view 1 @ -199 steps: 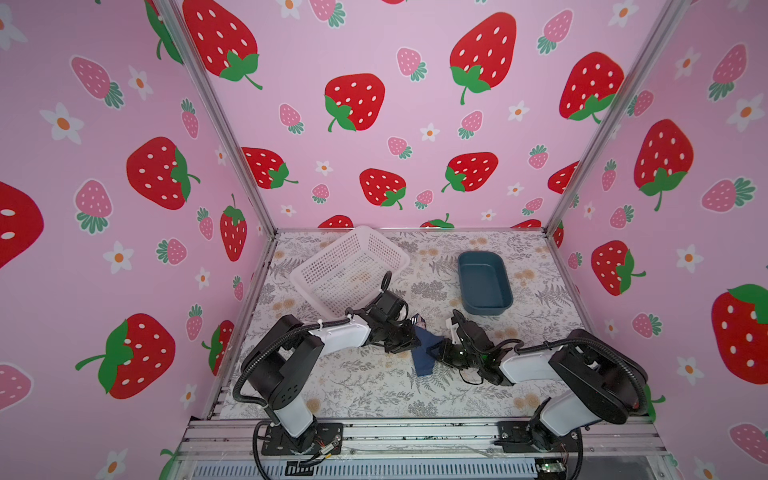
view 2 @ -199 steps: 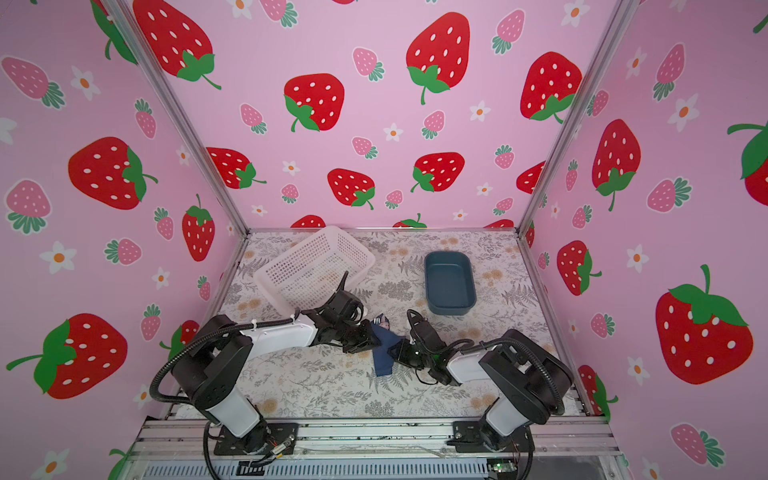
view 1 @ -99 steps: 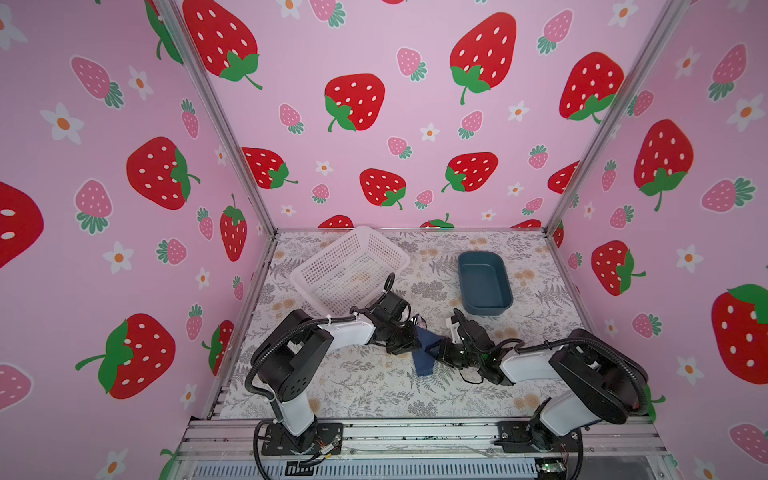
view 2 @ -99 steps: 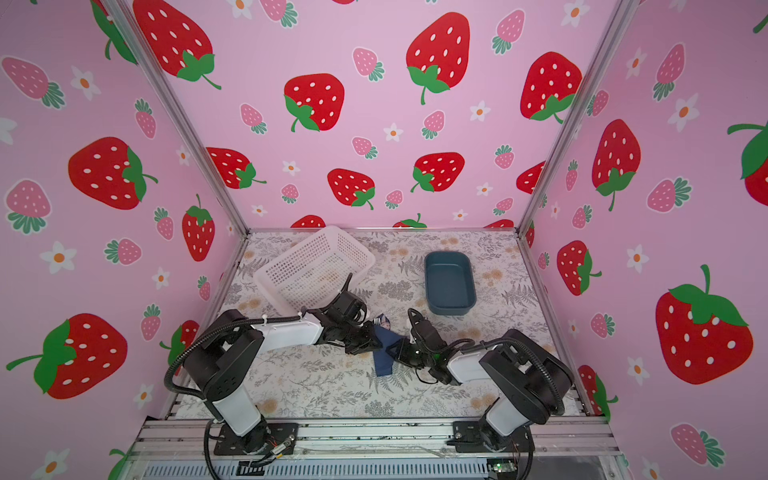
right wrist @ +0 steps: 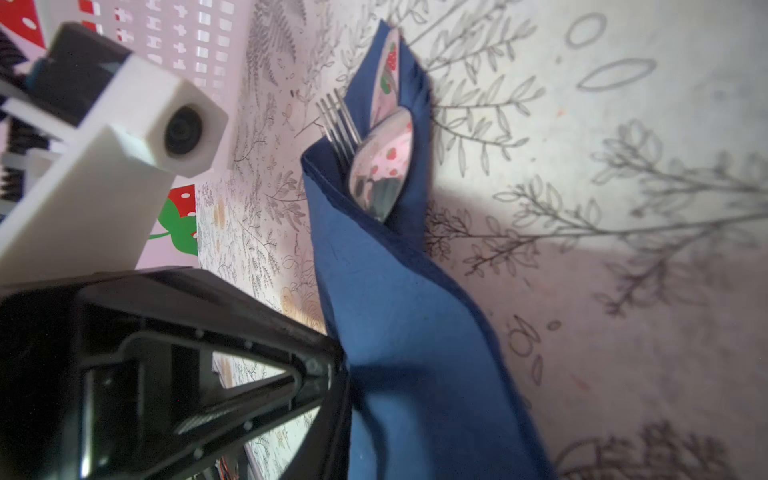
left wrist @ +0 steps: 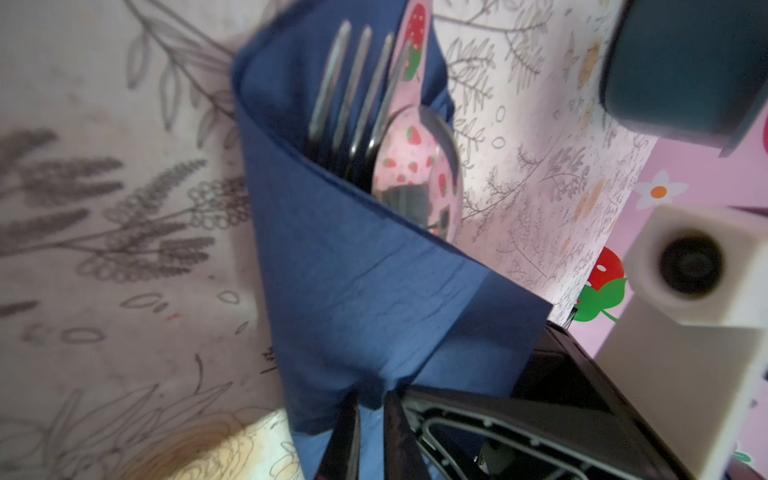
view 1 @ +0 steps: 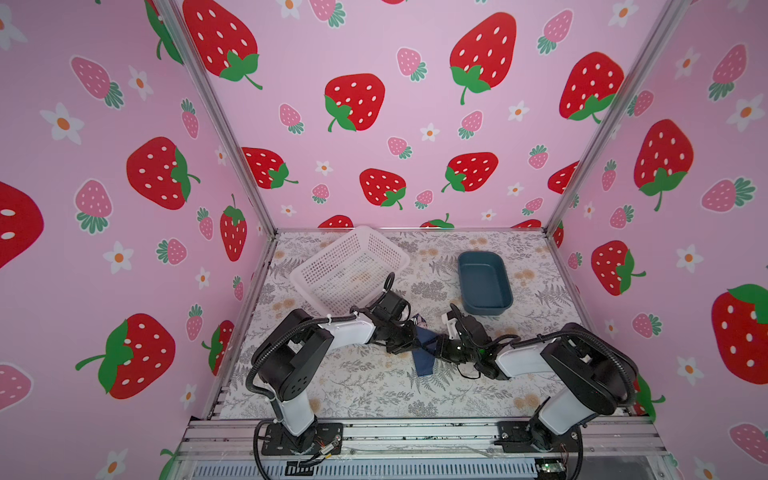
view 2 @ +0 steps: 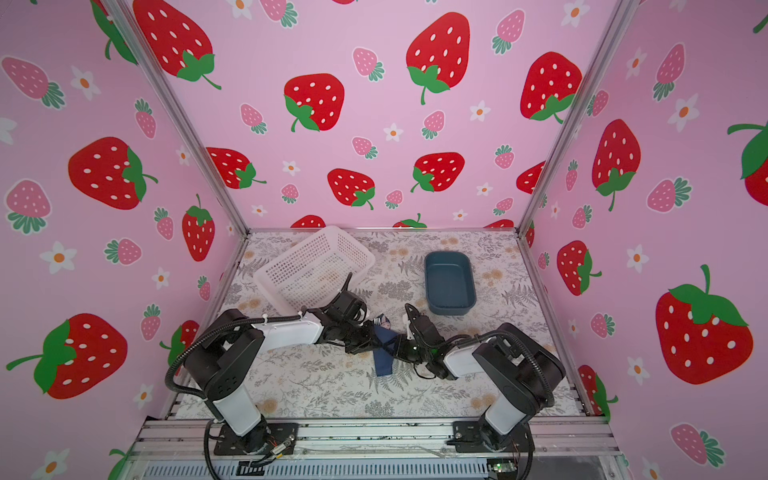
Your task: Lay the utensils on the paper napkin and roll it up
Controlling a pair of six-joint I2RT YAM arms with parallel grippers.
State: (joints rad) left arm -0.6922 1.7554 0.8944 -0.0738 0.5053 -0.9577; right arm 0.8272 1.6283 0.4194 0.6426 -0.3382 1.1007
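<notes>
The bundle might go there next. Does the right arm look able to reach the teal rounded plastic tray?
Probably yes: the teal rounded plastic tray sits close behind the right gripper, with only bare floral table between them.

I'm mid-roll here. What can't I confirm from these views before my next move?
- Handles of the fork, spoon and knife: wrapped inside the napkin in both wrist views.
- Knife: only a strip of blade shows behind the spoon.
- Right tool: whether it grips the napkin. It is too small in both top views, and its tips do not show in the right wrist view.
</notes>
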